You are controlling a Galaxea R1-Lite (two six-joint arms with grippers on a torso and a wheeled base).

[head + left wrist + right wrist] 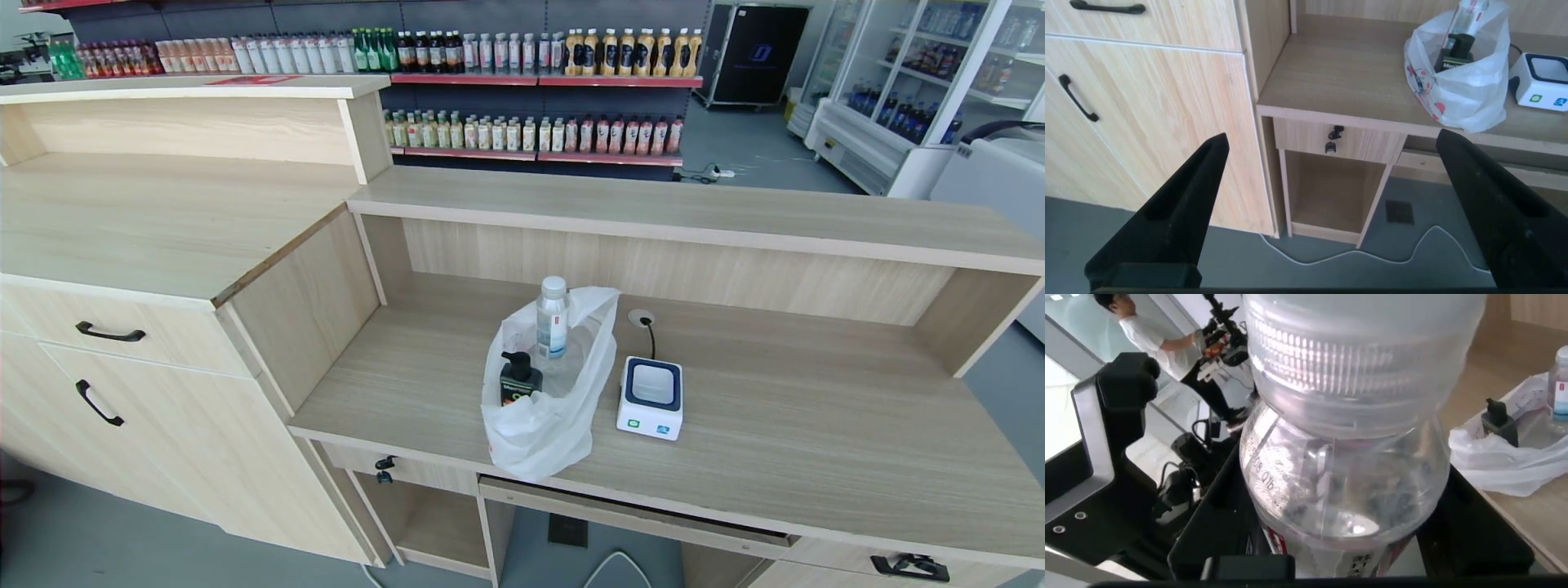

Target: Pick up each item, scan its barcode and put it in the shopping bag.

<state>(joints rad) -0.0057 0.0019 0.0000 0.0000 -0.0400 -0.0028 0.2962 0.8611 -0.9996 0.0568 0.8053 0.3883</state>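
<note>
Clear bottle [1347, 457] sits clamped in the right gripper [1343, 539]; left gripper [1333, 137] hangs high before the counter [1355, 73], spread wide apart

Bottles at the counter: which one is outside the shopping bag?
The clear bottle held in the right tool. The other two, a white-capped clear bottle and a black pump bottle, stand inside the shopping bag.

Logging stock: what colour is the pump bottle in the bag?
Pump bottle is black; clearest in head view.
</note>
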